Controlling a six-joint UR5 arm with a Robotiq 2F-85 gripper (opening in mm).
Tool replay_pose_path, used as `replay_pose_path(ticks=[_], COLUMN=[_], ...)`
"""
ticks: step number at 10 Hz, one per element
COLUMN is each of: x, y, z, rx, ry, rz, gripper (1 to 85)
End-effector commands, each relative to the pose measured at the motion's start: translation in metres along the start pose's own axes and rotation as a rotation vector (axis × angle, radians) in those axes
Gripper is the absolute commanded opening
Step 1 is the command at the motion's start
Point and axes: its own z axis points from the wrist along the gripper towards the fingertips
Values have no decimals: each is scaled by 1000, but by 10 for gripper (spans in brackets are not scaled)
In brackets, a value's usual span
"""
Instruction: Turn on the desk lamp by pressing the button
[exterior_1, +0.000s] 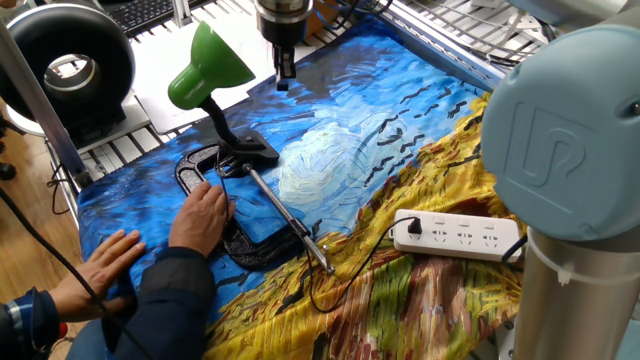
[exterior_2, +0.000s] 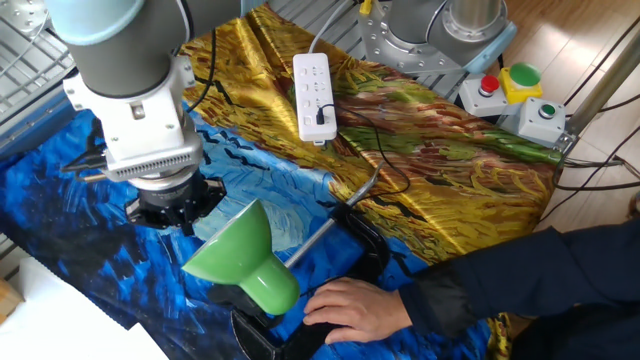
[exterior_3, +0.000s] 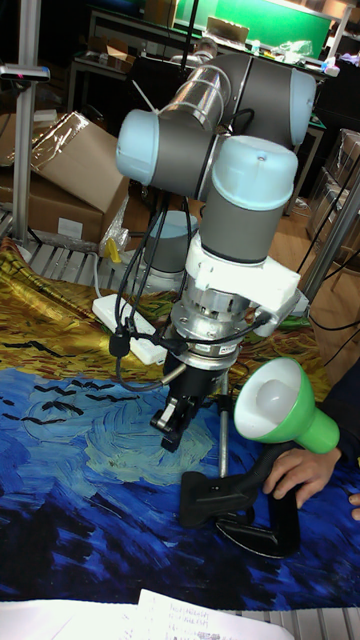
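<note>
The desk lamp has a green cone shade on a bent black neck, and its black base rests on the blue painted cloth. I cannot make out its button. My gripper hangs above the cloth just right of the shade and behind the base, touching nothing. Its fingers meet in one narrow tip, shut and empty. In the other fixed view the gripper is left of the shade. The tall fixed view shows the gripper above and left of the base, beside the shade.
A person's hand rests on a black C-clamp beside the lamp base, and the other hand lies at the cloth's edge. A white power strip lies on the yellow cloth. A black ring-shaped device stands at the back left.
</note>
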Motion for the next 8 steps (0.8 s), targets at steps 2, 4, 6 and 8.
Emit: replay_pose_path(ticks=[2, 4, 6, 8], x=[-16, -29, -37, -49], y=[-10, 2, 20, 35], z=[36, 52, 49, 53], rx=[15, -42, -111, -153], ry=[-52, -104, -135, -168], rz=[-56, -43, -6, 22], gripper=[10, 10, 10, 10])
